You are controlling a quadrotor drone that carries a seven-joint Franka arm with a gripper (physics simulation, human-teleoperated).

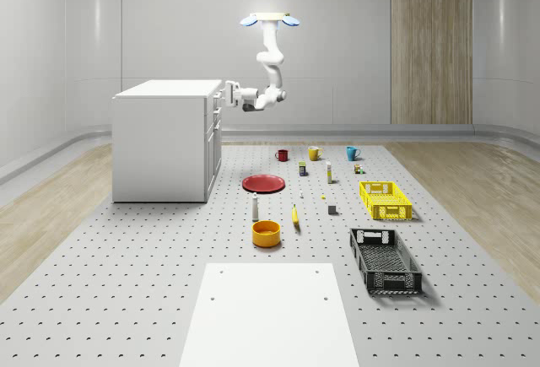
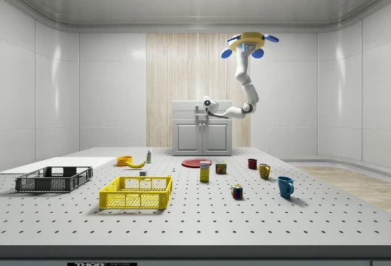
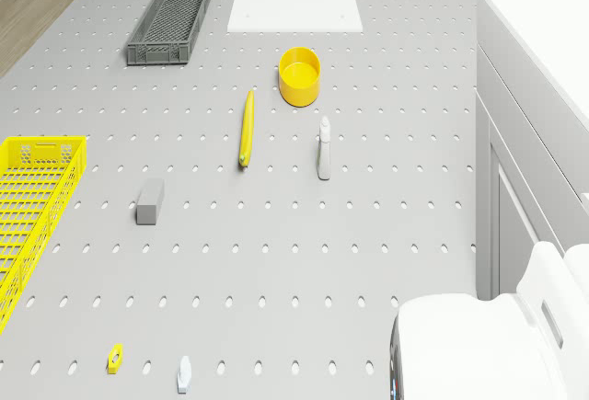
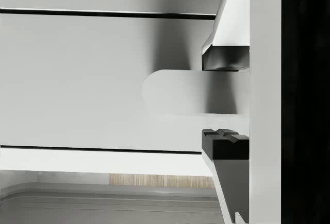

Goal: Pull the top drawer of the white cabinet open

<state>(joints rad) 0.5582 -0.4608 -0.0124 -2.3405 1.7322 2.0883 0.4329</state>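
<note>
The white cabinet (image 1: 164, 143) stands on the perforated floor at the whole-scene view's left; it also shows as the cabinet (image 2: 203, 133) and the cabinet (image 3: 538, 97). The drone (image 1: 270, 19) hovers high, out in front of the cabinet's drawer side. Its arm bends down to the gripper (image 1: 228, 95), level with the top drawer front (image 4: 77, 80). In the wrist view the gripper (image 4: 225, 100) is open. Its fingers (image 4: 227, 59) straddle the drawer's rounded handle (image 4: 175, 92), and a small gap is left at one pad. The drawer looks closed.
On the floor in front of the cabinet lie a red plate (image 1: 264, 183), a yellow bowl (image 1: 266, 233), a banana (image 3: 246, 129) and a spray bottle (image 3: 324, 147). Further out are three mugs (image 1: 314, 153), a yellow crate (image 1: 385, 200), a black crate (image 1: 385, 260) and a white mat (image 1: 270, 316).
</note>
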